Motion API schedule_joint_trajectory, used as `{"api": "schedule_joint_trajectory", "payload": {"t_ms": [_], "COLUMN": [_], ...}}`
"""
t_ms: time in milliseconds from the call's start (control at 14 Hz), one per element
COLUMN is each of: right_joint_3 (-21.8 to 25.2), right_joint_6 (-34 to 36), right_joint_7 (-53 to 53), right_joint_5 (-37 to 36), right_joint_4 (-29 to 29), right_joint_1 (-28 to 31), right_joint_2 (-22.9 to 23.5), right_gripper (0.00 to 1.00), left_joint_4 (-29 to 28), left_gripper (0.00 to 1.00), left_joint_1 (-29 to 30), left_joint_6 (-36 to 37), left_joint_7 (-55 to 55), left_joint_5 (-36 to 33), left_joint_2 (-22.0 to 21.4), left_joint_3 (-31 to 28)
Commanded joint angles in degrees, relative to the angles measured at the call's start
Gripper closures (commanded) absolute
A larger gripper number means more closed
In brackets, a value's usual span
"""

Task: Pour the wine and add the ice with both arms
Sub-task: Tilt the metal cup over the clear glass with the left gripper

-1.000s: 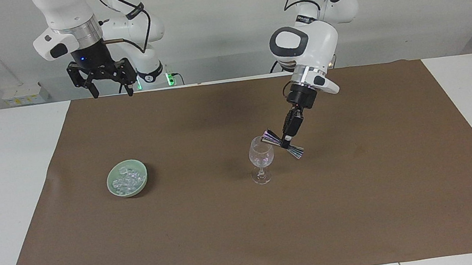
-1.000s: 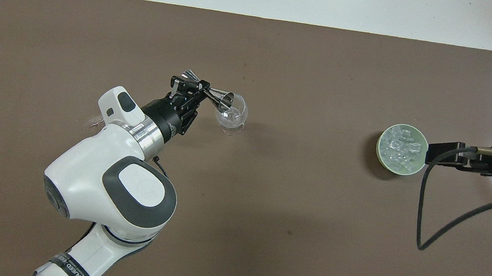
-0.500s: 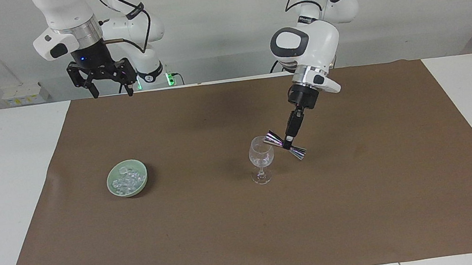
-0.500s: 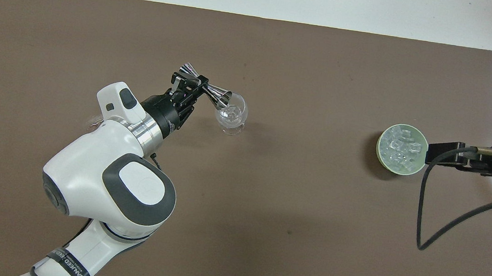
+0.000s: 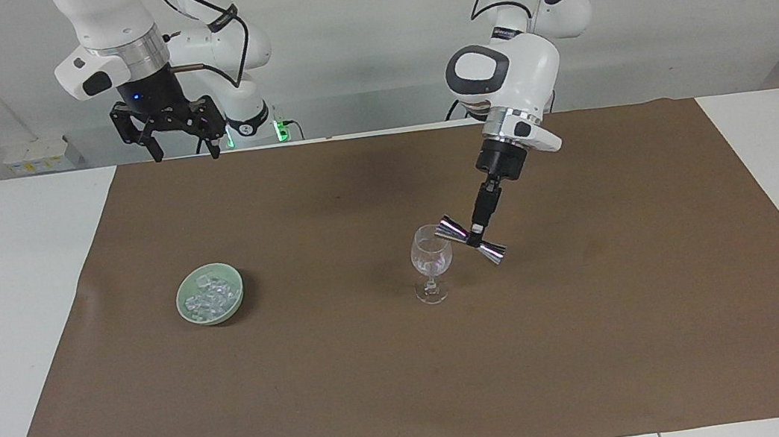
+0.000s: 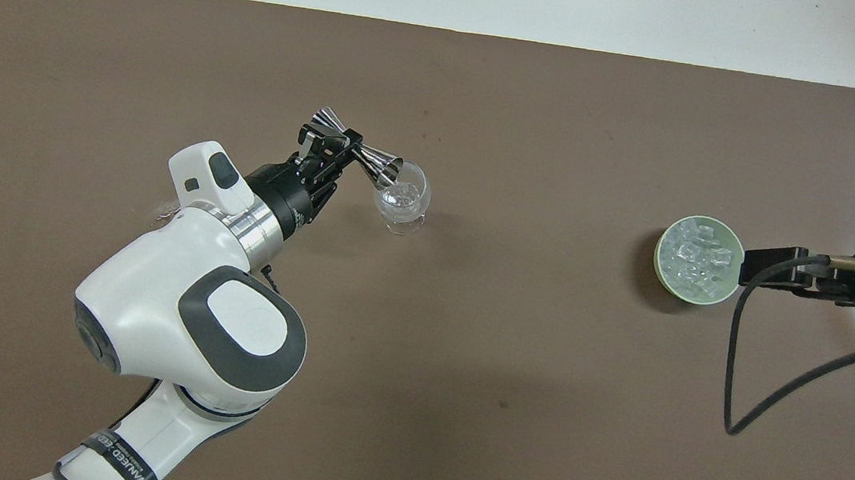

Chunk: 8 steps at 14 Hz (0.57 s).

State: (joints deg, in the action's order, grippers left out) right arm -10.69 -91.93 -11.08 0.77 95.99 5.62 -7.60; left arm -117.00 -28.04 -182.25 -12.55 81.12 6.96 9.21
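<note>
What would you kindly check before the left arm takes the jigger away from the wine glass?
1. Left gripper shut on the jigger at its waist: ok.
2. Jigger's mouth at the rim of the wine glass: ok.
3. Wine glass upright on the brown mat: ok.
4. Jigger emptied: cannot tell.
5. Ice in the green bowl, toward the right arm's end: ok.
6. Right gripper open, waiting up over the table edge by its base: ok.

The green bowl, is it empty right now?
No, the green bowl holds a heap of clear ice cubes.
</note>
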Motion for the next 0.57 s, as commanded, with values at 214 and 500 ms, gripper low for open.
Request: {"api": "schedule_joint_trajectory", "payload": {"t_ms": [214, 500], "right_joint_3": [-0.5, -0.4], "right_joint_6": [0.5, 0.5], "right_joint_7": [-0.4, -0.4], "right_joint_5": [1.0, 1.1], "right_joint_4": [0.1, 0.1], "right_joint_1": [0.8, 0.8], "right_joint_2": [-0.2, -0.2], "right_gripper": [0.00, 0.00], "left_joint_4": [1.9, 2.0], "left_gripper": [1.00, 1.00], "left_joint_1": [-1.1, -1.2], "left_joint_6": [-1.1, -1.4], "left_joint_7": [2.4, 2.4], "left_joint_5": [-2.7, -5.2], "left_joint_2": [1.5, 1.6], "left_joint_3": [-0.4, -0.4]}}
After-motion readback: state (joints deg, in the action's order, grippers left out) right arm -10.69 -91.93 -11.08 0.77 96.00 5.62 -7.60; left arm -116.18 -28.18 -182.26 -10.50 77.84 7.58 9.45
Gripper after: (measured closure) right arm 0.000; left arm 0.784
